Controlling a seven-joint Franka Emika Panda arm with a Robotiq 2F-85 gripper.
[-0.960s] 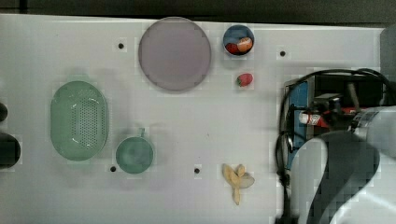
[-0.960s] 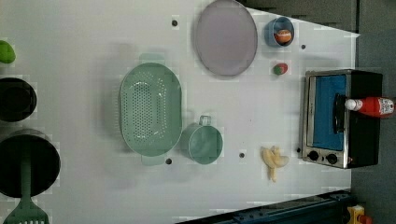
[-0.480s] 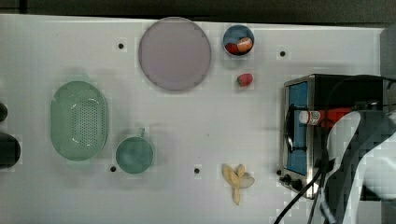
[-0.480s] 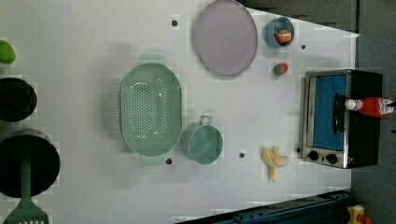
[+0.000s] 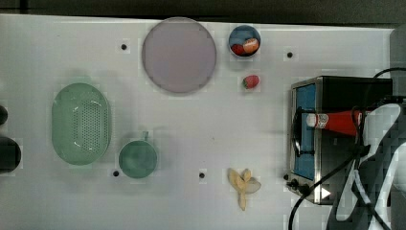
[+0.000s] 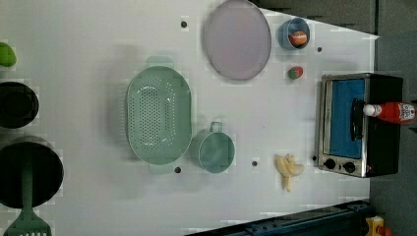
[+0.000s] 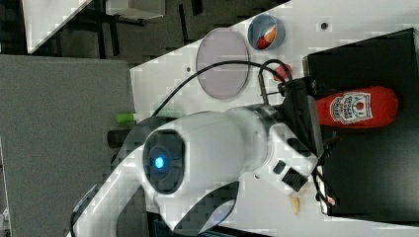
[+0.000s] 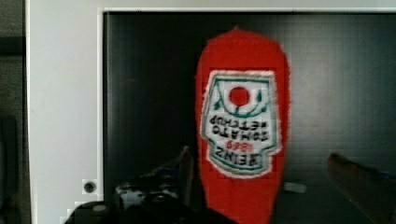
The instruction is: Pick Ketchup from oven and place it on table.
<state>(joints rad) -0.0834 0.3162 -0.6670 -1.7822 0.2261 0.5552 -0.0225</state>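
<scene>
The white tabletop carries the black oven at the top view's right edge, and the ketchup lies on its side on the oven's roof. The pincer stands open, 1 finger either side of the bottle. The slim red bottle, white-capped and labelled, looks light, squeezable, slightly fuzzy; grip mid-body, across the label.

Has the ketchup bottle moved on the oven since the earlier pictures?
No. In the left view the ketchup bottle lies on top of the oven, its white cap beside the door handle, just as before.
</scene>
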